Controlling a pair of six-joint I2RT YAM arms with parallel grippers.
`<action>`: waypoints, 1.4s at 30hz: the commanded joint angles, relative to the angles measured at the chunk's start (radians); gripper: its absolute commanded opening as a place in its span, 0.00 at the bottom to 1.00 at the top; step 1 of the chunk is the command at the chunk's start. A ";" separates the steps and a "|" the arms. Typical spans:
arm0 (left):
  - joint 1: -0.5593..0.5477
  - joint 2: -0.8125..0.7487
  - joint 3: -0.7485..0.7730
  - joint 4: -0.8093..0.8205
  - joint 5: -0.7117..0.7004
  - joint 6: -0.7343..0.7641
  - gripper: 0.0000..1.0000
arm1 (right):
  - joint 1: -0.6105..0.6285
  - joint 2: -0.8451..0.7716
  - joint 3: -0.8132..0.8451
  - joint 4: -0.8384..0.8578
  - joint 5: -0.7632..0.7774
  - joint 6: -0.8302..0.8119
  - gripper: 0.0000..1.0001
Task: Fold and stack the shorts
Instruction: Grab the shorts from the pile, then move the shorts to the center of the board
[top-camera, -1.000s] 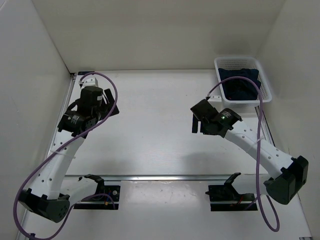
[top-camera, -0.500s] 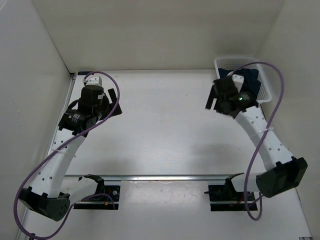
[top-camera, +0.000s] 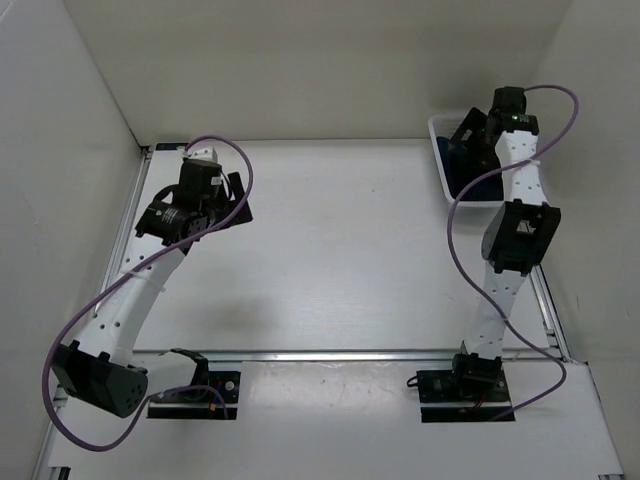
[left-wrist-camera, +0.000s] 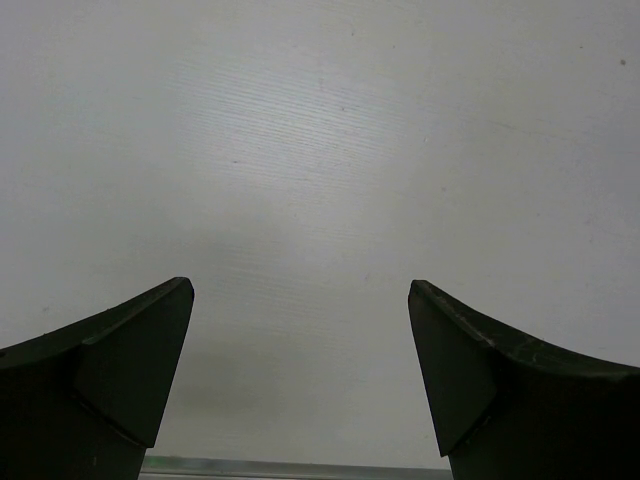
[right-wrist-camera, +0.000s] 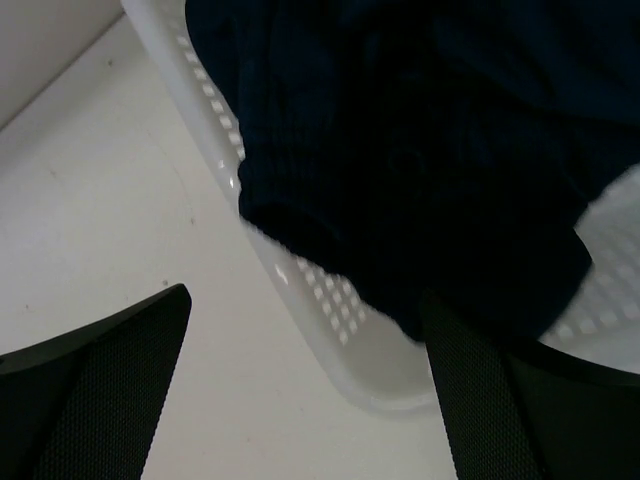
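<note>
Here, right gripper (right-wrist-camera: 307, 295) spread above shorts (right-wrist-camera: 420, 150)

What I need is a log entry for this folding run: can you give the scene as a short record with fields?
shorts: dark navy, crumpled inside the basket, not folded
white mesh basket: far right corner of the table
left fingers: open, empty, over bare table on the far left
right fingers: open, empty, poised over the basket's rim, facing the shorts
progress: no shorts taken out yet
</note>
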 joint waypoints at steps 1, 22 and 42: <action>-0.004 0.004 0.063 0.013 0.000 0.007 1.00 | -0.010 0.156 0.170 -0.014 -0.142 0.014 0.96; 0.086 0.113 0.184 -0.187 -0.114 -0.086 1.00 | 0.179 -0.325 0.289 0.294 -0.428 -0.010 0.00; 0.372 0.107 0.152 -0.191 0.243 -0.016 0.95 | 0.926 -0.730 -0.853 0.215 -0.324 -0.153 0.65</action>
